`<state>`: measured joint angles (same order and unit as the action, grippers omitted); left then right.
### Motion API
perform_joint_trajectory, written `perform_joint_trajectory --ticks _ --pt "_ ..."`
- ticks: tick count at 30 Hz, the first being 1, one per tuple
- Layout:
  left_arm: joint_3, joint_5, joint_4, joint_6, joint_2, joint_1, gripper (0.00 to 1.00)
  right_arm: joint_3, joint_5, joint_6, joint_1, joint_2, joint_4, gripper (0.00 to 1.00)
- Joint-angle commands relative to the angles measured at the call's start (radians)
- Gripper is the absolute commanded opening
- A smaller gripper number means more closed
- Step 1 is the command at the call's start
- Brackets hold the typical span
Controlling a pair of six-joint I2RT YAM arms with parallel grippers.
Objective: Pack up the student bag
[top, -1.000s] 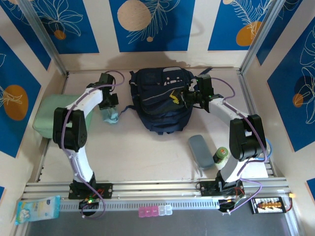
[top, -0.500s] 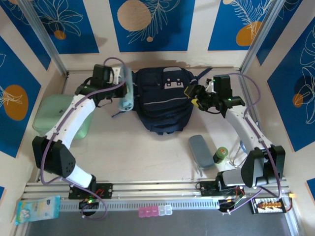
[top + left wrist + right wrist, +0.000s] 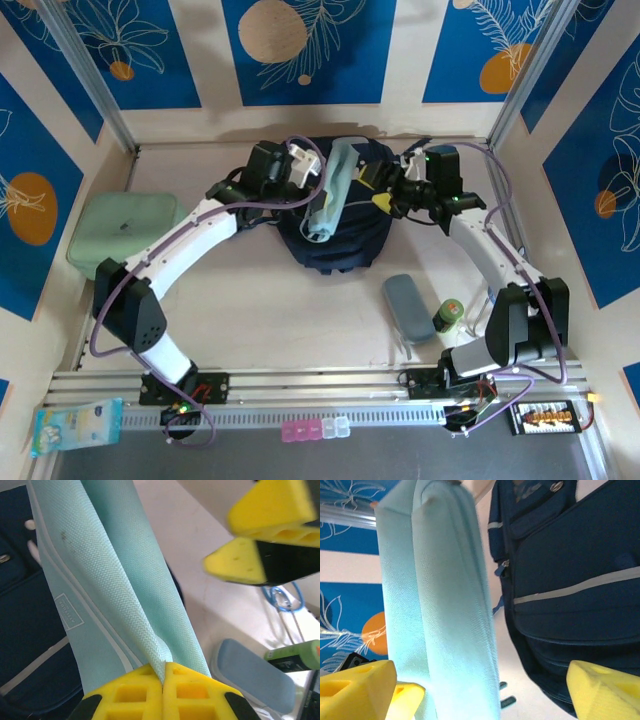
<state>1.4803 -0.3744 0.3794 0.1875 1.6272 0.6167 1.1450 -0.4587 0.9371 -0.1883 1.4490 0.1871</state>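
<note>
Between the closed fingers of the left gripper [image 3: 164, 680] a pale turquoise fabric pouch [image 3: 115, 580] is pinched by one edge, so it hangs away from the tool as a long, slightly folded strip. Only a thin fold of cloth is caught in the pads. I think this is why the pouch droops and twists and does not stay flat.

Directly under this gripper and its load lies the student bag [image 3: 350, 245], a dark navy backpack with grey trim lines, flat on the table. The pouch is held above the upper part of the bag, probably so that it can go down into a compartment. From these views I cannot tell whether any zipper is open.

The right gripper [image 3: 376, 188] is just beside the pouch, on the side away from the left one, with its jaws wide apart and nothing in them. In its own camera the pouch stands between its two yellow fingers, close to one and clear of the other. It seems placed there to steady the hanging cloth or to hold the bag's opening.

Behind the right gripper, toward its base, a grey-blue pencil case [image 3: 408, 305] and a green bottle [image 3: 450, 316] wait on the table.
</note>
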Motion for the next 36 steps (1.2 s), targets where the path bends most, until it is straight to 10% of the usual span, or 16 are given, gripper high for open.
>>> perform_joint_trajectory --ticks 1,15,24,30,36 --pt "0.046 -0.049 -0.045 -0.055 0.016 0.031 0.00 0.056 -0.069 0.028 -0.021 0.020 -0.050 0.90" --pt "0.163 0.079 0.114 -0.228 0.116 0.122 0.00 0.206 0.129 0.068 -0.118 0.146 0.224 0.80" --pt "0.132 0.118 0.109 -0.252 0.093 0.121 0.00 0.195 0.120 0.057 -0.101 0.139 0.233 0.37" --pt "0.103 0.191 0.109 -0.248 0.057 0.120 0.65 0.117 0.133 0.089 -0.058 0.084 0.142 0.04" --pt "-0.015 0.366 0.047 -0.297 -0.049 0.118 0.98 0.060 0.201 0.043 0.010 -0.007 0.179 0.00"
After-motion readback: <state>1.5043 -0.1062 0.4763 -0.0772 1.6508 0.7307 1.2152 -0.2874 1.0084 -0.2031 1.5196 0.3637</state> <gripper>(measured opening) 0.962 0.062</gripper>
